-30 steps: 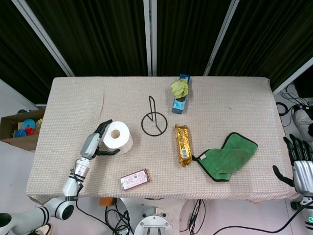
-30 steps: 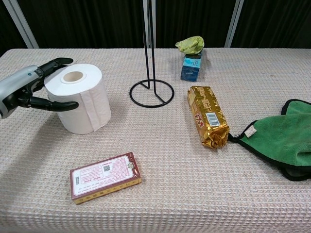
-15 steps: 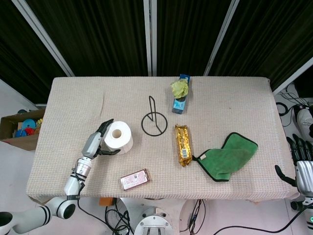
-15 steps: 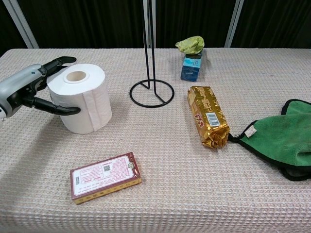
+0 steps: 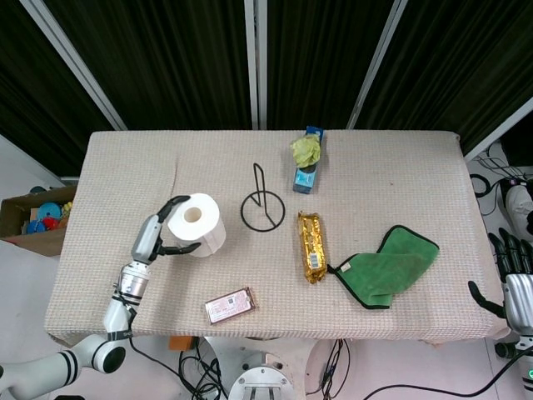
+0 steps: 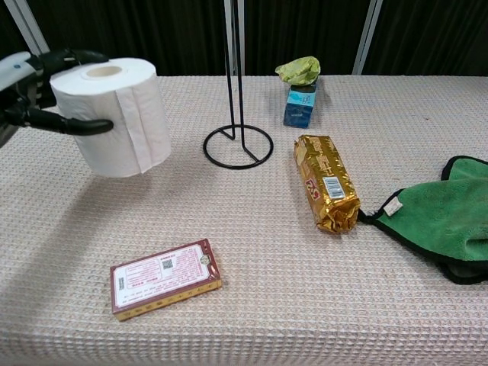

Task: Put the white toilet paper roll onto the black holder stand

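My left hand grips the white toilet paper roll from its left side, fingers wrapped around it. The roll is upright and lifted off the table, its shadow lying on the cloth below. The black holder stand has a ring base and a thin upright rod, and stands to the right of the roll near the table's middle. My right hand hangs off the table's right edge, fingers spread and empty; the chest view does not show it.
A red box lies near the front edge below the roll. A gold packet, a green cloth, and a blue box with a yellow-green wad lie right of the stand.
My left hand has lifted the roll off the table; it has risen and shifted a little to the left. The right hand has stayed at the same height at the table's edge.
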Robot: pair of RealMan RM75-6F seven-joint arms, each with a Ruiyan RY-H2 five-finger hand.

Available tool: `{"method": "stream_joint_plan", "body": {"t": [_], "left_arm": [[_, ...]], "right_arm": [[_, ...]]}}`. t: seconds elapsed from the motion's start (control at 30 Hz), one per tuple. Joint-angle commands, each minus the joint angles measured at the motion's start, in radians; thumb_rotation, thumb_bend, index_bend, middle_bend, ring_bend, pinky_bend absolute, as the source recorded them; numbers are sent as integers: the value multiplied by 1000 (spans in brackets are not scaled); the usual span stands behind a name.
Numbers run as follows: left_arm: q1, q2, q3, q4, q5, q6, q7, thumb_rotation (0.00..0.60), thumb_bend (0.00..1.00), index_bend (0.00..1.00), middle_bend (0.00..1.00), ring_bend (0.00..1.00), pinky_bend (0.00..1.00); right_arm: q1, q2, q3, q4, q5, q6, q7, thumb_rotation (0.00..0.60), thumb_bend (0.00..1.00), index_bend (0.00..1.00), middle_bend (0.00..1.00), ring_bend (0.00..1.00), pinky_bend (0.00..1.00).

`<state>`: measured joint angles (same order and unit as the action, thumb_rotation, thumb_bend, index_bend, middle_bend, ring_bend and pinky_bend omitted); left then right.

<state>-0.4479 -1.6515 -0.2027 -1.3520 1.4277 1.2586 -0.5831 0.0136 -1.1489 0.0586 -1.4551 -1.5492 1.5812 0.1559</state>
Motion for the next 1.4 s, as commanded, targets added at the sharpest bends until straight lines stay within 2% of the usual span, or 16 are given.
{"method": "stream_joint_plan", "body": {"t": [0.03,0.2,0.4,0.53,0.7,0.8,1.0,1.23,1.4], "left_arm": [[6,105,-54,-145,8,42,-24,600,307,242,432,304,408],[-6,243,-137,-351,-12,41,-30,600,308,264,451,322,422],[-67,365,-247,-536,-79,-25,11,600,308,271,457,328,427],[-138,375,-316,-588,-162,-75,67,600,308,271,457,328,427],[-263,323,-380,-564,-302,-129,184,600,309,271,457,328,427],[-334,272,-387,-515,-351,-141,262,600,311,271,457,328,427],[-426,178,-367,-407,-390,-144,364,600,317,275,461,328,427],[-461,135,-357,-322,-418,-144,401,600,319,277,461,329,427],[-458,130,-344,-310,-425,-144,402,600,319,277,462,328,426]], "right_arm": [[0,-1,0,2,1,0,2,600,231,0,0,0,0],[1,-3,0,3,-3,0,3,600,232,0,0,0,0],[2,-2,0,-2,-8,4,-2,600,233,0,0,0,0],[2,-1,0,-6,-8,3,-6,600,233,0,0,0,0],[2,-2,1,-8,-8,3,-7,600,232,0,0,0,0],[0,-1,1,-6,-3,3,-4,600,232,0,0,0,0],[-5,1,4,10,7,4,16,600,232,0,0,0,0],[-8,0,6,26,12,6,37,600,233,0,0,0,0],[-7,-5,6,35,13,3,43,600,232,0,0,0,0]]}}
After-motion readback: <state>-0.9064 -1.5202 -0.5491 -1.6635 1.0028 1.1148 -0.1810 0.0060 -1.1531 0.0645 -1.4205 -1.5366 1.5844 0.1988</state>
